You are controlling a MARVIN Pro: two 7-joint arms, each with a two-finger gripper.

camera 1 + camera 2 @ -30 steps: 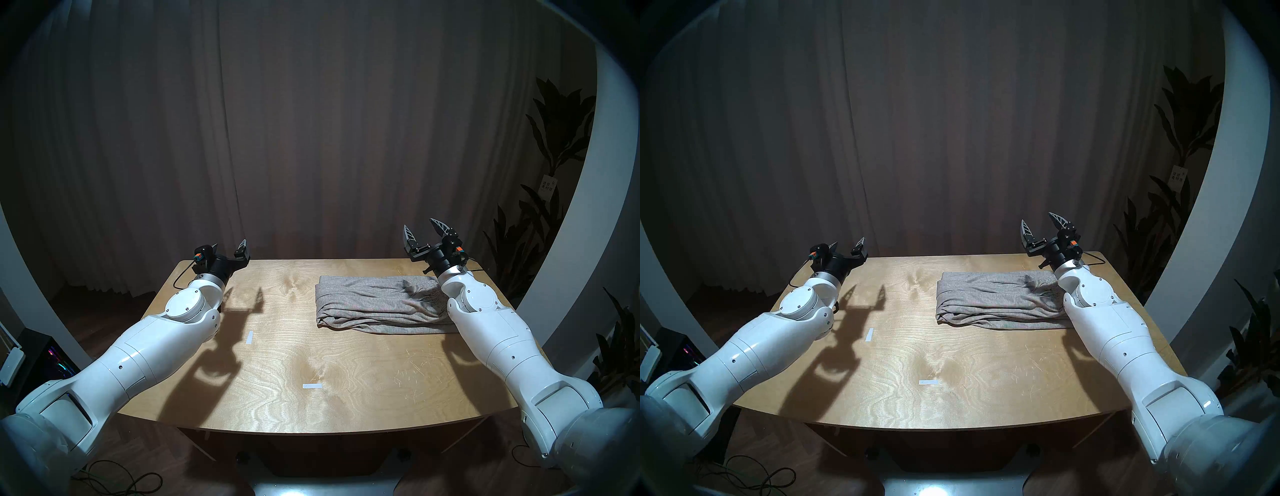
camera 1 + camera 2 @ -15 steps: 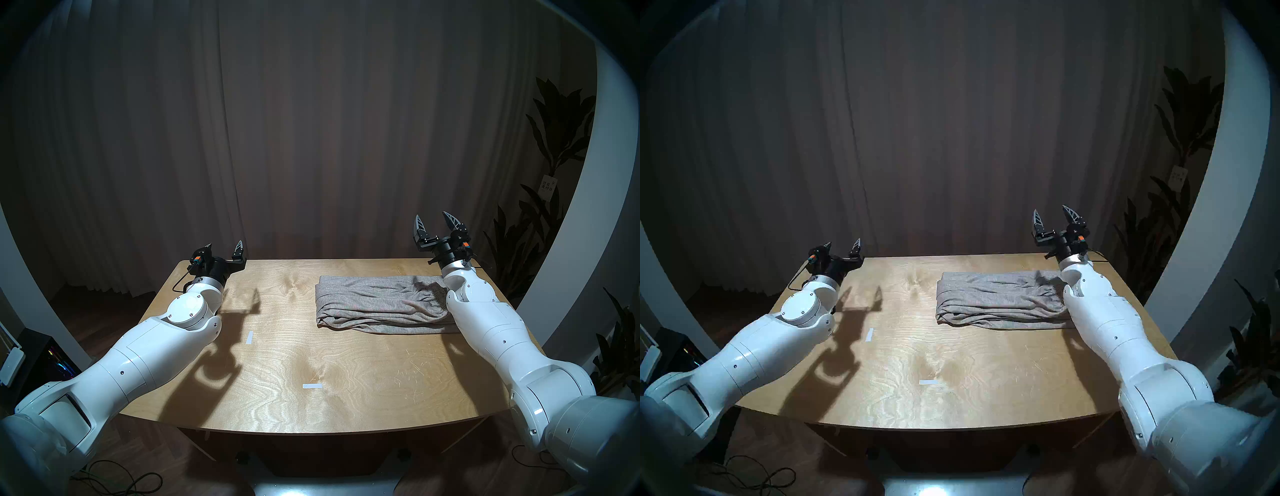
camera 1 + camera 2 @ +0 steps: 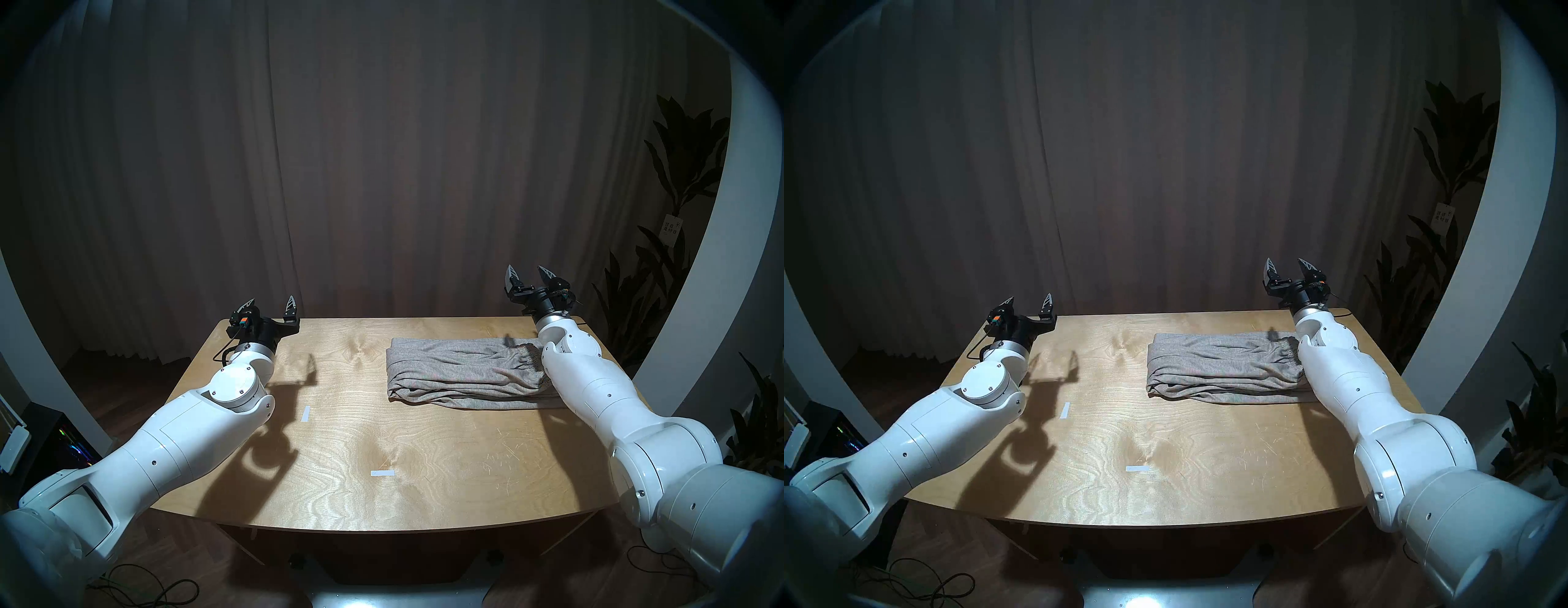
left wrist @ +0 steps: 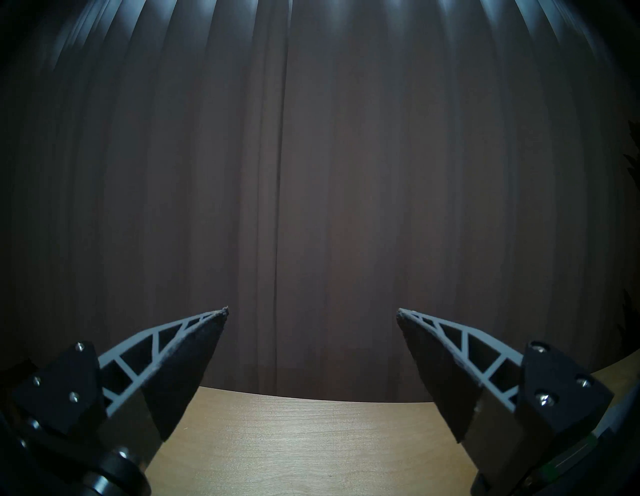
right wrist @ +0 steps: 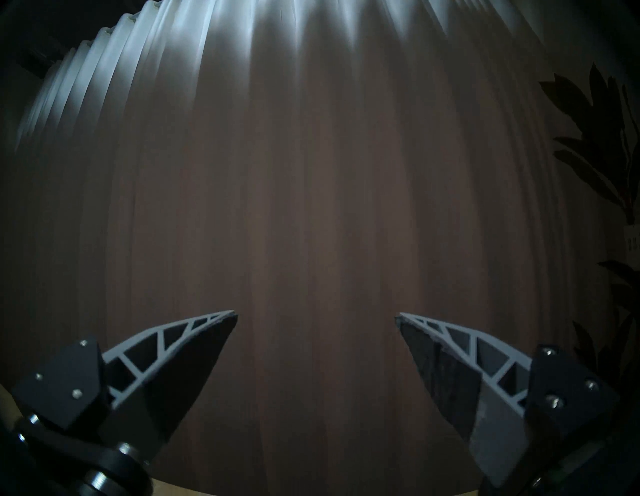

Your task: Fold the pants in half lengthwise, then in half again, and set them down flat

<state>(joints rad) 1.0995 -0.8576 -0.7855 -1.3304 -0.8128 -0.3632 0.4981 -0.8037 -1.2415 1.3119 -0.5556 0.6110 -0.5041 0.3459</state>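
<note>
The grey pants [image 3: 462,372] [image 3: 1221,367] lie folded in a flat bundle on the far right part of the wooden table [image 3: 348,458], gathered waistband toward my right arm. My right gripper [image 3: 526,271] [image 3: 1283,265] is open and empty, raised above the table's far right corner, beyond the pants. My left gripper [image 3: 271,302] [image 3: 1029,300] is open and empty at the far left corner. Both wrist views show open fingers facing the curtain [image 4: 311,173] [image 5: 311,207]; the pants do not show there.
Two white tape marks lie on the table, one left of centre [image 3: 305,414] and one near the front [image 3: 382,473]. A dark curtain hangs behind the table. Plants [image 3: 679,178] stand at the right. Cables [image 3: 148,590] lie on the floor.
My right arm has swung outward and back, its gripper turning away from the pants, which now show more of the waistband. My left gripper has turned slightly upward at the far left corner.
</note>
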